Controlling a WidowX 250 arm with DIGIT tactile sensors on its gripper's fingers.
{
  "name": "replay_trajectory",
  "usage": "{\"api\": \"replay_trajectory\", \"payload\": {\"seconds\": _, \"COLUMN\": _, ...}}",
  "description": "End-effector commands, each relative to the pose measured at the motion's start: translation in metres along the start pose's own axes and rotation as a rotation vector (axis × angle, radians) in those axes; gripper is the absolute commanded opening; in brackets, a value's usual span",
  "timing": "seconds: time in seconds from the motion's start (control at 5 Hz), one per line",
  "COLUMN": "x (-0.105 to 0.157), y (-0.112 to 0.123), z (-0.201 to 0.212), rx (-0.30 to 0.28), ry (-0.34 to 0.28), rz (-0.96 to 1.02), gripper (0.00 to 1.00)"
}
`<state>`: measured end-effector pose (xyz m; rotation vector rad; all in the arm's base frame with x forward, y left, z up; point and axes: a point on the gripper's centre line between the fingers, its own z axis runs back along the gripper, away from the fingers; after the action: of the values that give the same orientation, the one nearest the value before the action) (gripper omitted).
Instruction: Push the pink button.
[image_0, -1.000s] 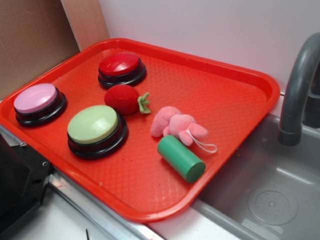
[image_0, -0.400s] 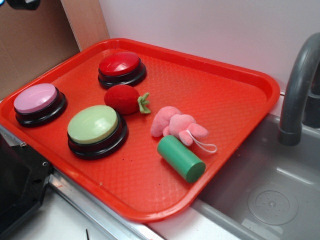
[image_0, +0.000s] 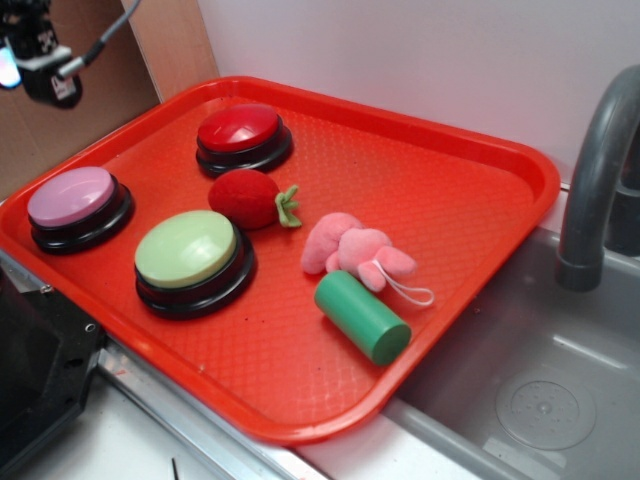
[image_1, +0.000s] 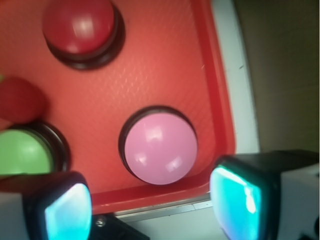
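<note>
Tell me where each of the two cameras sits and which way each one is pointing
Exterior: sits off the tray's near corner, raised, angled down across it and the sink; the gripper shows only at the top left corner.
Wrist: rides on the arm, looking straight down on the pink button; two fingers frame the bottom edge, spread apart.
Shared: the pink button, red button, green button and the tray.

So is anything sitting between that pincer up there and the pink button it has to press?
Nothing visible. The wrist view looks straight down on the round pale pink domed plastic button, bare between the two fingers. The pincer hangs high above the red plastic tray. The light-green domed button and red domed button sit off to the sides.
</note>
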<state>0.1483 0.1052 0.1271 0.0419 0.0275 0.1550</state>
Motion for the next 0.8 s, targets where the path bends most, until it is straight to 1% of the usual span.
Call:
{"api": "replay_trajectory", "payload": {"seconds": 0.0, "x": 0.002, "y": 0.014, "z": -0.063, "rx": 0.036, "ry": 0.031, "rz": -0.121, "gripper": 1.0}}
{"api": "replay_trajectory", "payload": {"seconds": 0.2, "x": 0.003, "y": 0.001, "z": -0.071, "rx": 0.056, "ry": 0.008, "rz": -0.136, "gripper": 1.0}}
{"api": "replay_trajectory", "payload": {"seconds": 0.4, "x": 0.004, "y": -0.005, "z": -0.068, "rx": 0.078, "ry": -0.02, "rz": -0.155, "gripper": 1.0}}
{"api": "replay_trajectory", "payload": {"seconds": 0.6, "x": 0.003, "y": -0.008, "z": -0.063, "rx": 0.047, "ry": -0.039, "rz": -0.174, "gripper": 1.0}}
